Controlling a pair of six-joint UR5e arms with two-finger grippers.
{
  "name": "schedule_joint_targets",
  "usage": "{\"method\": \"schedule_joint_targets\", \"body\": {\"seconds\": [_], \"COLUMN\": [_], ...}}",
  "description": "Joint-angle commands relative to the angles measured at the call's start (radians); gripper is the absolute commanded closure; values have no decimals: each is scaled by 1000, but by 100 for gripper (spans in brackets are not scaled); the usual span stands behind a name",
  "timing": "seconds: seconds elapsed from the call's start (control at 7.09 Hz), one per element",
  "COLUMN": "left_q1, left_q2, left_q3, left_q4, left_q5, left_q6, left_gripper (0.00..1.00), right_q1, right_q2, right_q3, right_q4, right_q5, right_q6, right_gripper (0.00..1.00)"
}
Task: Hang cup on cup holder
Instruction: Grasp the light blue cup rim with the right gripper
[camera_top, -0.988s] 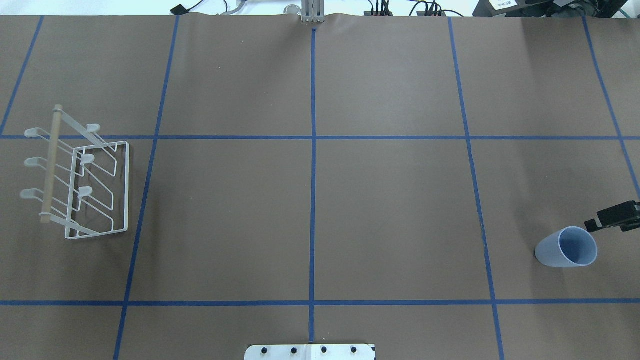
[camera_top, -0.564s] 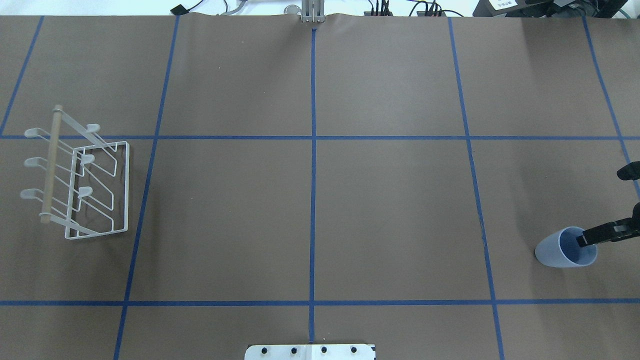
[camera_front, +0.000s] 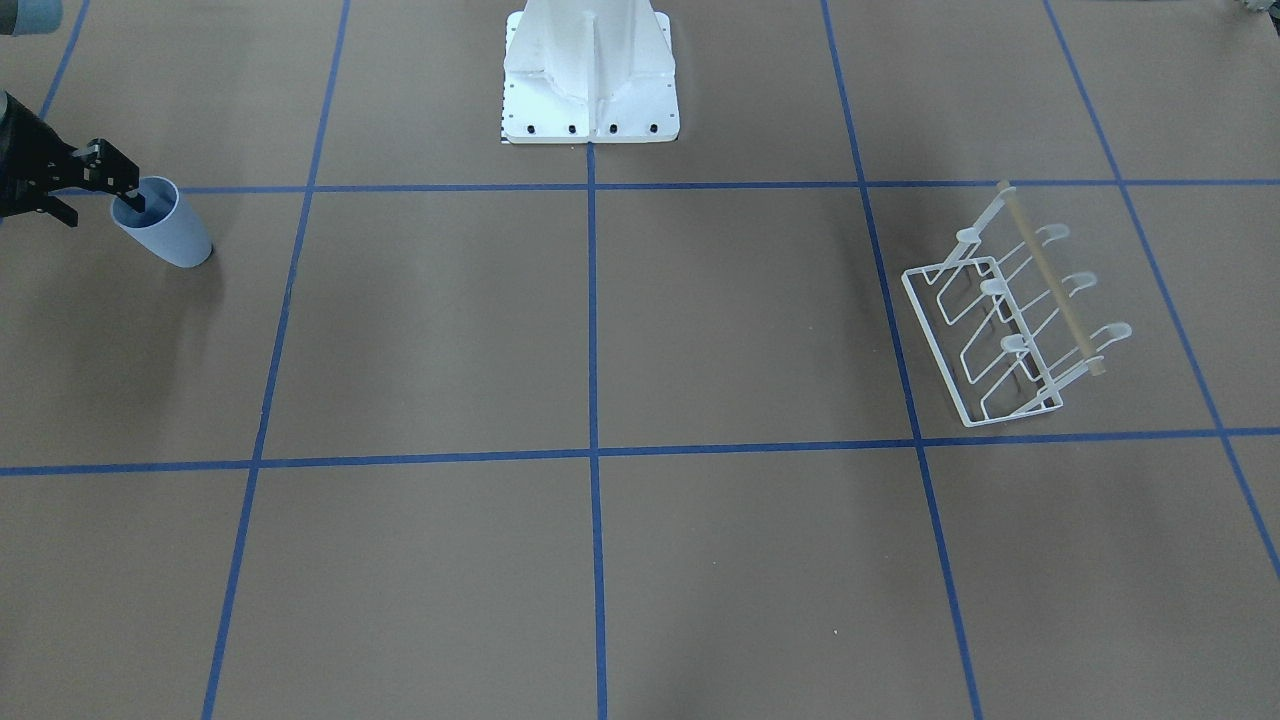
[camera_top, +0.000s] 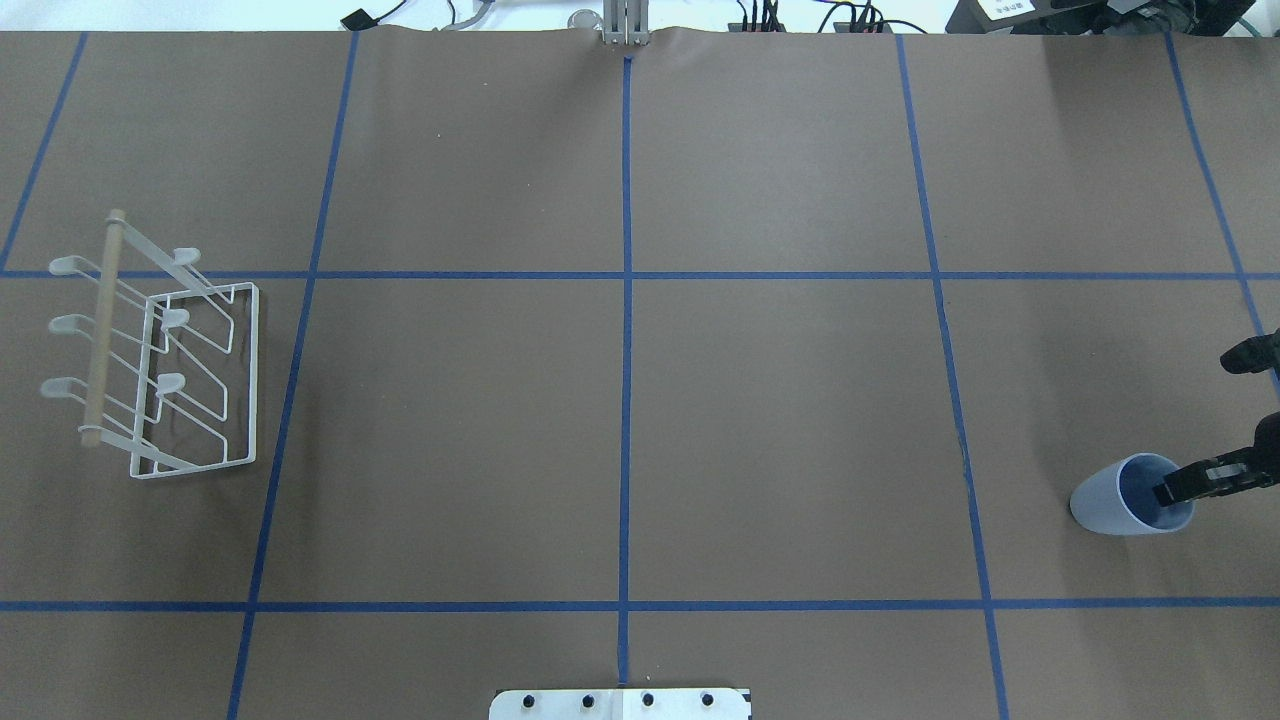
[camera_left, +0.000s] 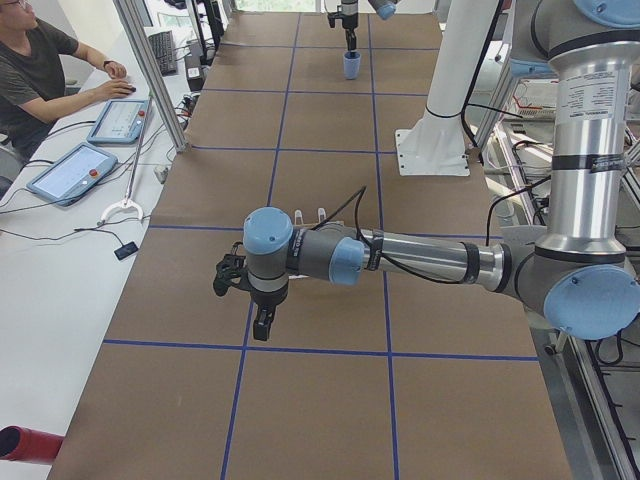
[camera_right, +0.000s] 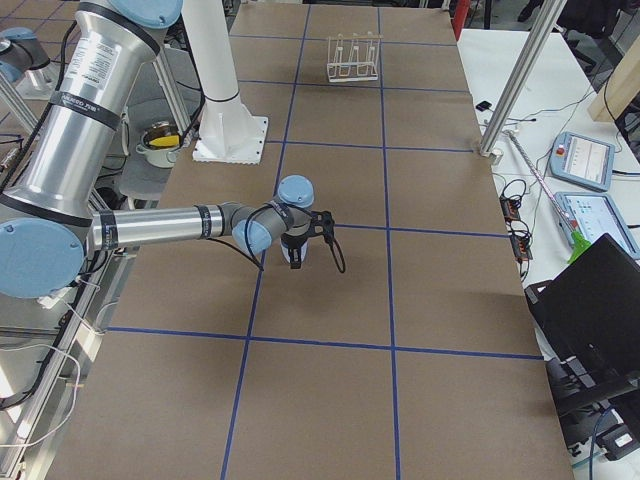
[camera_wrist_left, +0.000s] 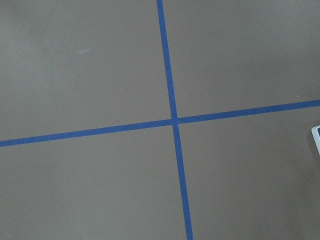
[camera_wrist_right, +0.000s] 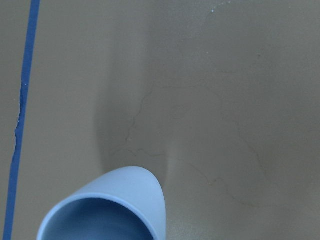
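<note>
The pale blue cup stands at the table's right end in the top view, but at the left in the front view, and shows also in the right wrist view. My right gripper is open. One finger reaches inside the cup's mouth and the other stays outside; in the front view the gripper stands at the rim. The white wire cup holder with its wooden rod stands at the far left end in the top view, but at the right in the front view, and is empty. My left gripper shows only in the exterior left view, so I cannot tell its state.
The robot's white base sits at the near middle edge of the table. Blue tape lines grid the brown surface. An operator sits at a side desk with tablets. Cables lie along the far edge.
The right gripper moved from beside the cup's rim toward the robot, and one finger dipped into the cup's mouth. The cup and the holder have not moved.
</note>
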Motion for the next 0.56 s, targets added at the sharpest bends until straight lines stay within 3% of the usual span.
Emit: {"method": "schedule_joint_targets", "body": {"seconds": [0.0, 0.28, 0.42], "left_q1": [0, 0, 0], "left_q2": [0, 0, 0], "left_q3": [0, 0, -2], "left_q4": [0, 0, 0], "left_q5": [0, -2, -2], "left_q6": [0, -1, -1], "left_gripper": [2, 2, 2], "right_q1": [-12, -6, 47], "right_q2": [3, 3, 7], "right_q3": [-1, 8, 4], "right_q4": [1, 8, 7], "right_q5": [-4, 13, 119], "right_q6": [-2, 7, 9], "right_gripper": [100, 100, 100]}}
